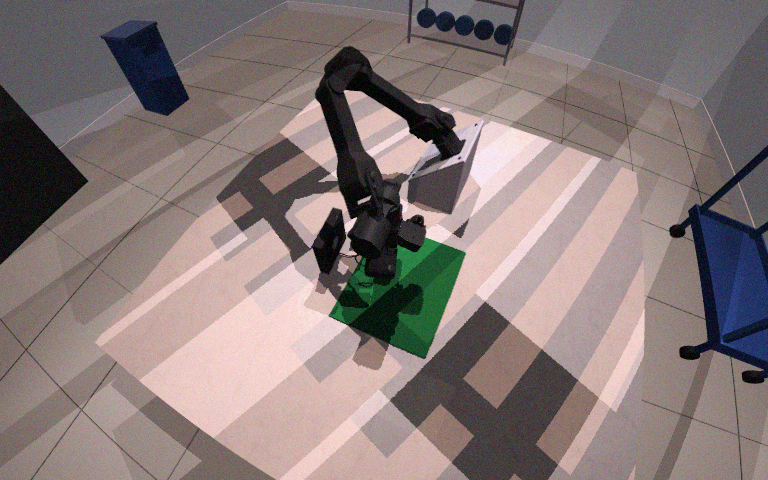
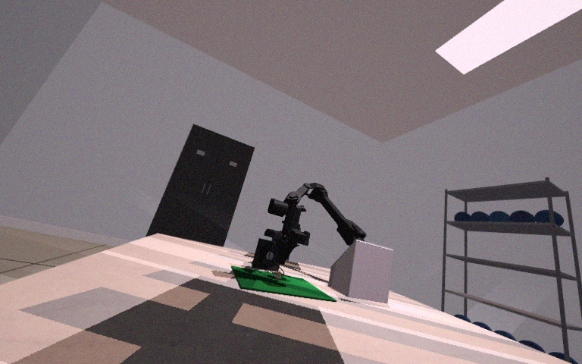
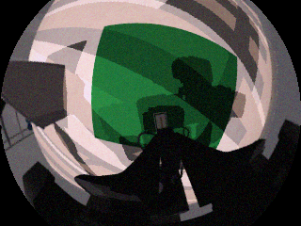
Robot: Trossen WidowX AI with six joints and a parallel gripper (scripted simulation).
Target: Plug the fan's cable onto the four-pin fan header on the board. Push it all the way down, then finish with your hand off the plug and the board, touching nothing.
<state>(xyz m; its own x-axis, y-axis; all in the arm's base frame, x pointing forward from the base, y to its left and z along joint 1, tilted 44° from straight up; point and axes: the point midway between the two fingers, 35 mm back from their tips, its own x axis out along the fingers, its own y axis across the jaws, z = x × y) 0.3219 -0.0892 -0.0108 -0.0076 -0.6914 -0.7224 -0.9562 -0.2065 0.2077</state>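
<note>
The green board (image 1: 444, 266) (image 2: 306, 290) (image 3: 127, 61) lies flat. The black fan (image 1: 329, 240) (image 2: 269, 255) stands upright beside its edge. My gripper (image 1: 379, 268) (image 2: 278, 268) (image 3: 166, 137) is low over the board's fan side, shut on the cable's plug, which is dark and mostly hidden between the fingers. Thin cable (image 1: 348, 256) (image 3: 187, 132) loops show at both sides of the fingertips. A small pale header (image 3: 161, 121) shows just beyond the fingertips in the wrist view; the gripper covers it in the top view. Whether the plug touches the header cannot be told.
A grey-white box (image 1: 436, 189) (image 2: 370, 274) (image 3: 38, 89) with a sloped top stands behind the board, by the arm's base. Strong striped shadows, including the arm's own, fall across the table and board. A blue bin, a rack and a blue cart stand farther off.
</note>
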